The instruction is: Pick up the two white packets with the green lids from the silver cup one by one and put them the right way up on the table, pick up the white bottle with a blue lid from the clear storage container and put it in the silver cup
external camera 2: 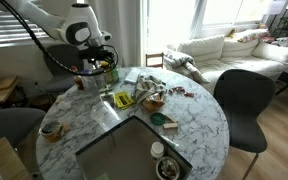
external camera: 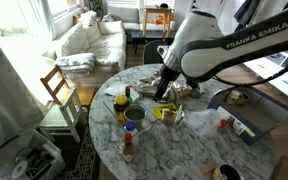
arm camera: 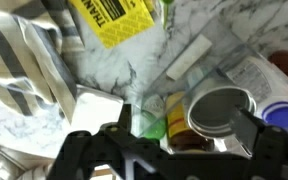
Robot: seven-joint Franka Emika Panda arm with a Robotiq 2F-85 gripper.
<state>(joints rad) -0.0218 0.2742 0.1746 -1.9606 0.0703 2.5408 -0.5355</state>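
Note:
In the wrist view the silver cup [arm camera: 219,110] shows from above, its round mouth open and dark inside. It sits well below the spread fingers of my gripper [arm camera: 187,125], which is open and holds nothing. Left of the cup lie a yellow, red-striped container [arm camera: 179,118] and a pale packet with a green lid [arm camera: 152,122], behind what looks like a clear container's edge. A blue lid [arm camera: 284,113] peeks in at the right edge. In both exterior views the gripper [external camera: 164,90] [external camera 2: 101,68] hangs low over the clutter on the marble table [external camera: 189,150].
A dark brown bottle with a yellow cap [external camera: 121,105], a blue-lidded tub [external camera: 134,114] and a red bottle [external camera: 129,146] stand near the table's edge. A yellow printed packet [arm camera: 124,20] lies ahead. A wooden chair [external camera: 59,88] and a dark chair [external camera 2: 246,100] stand beside the table.

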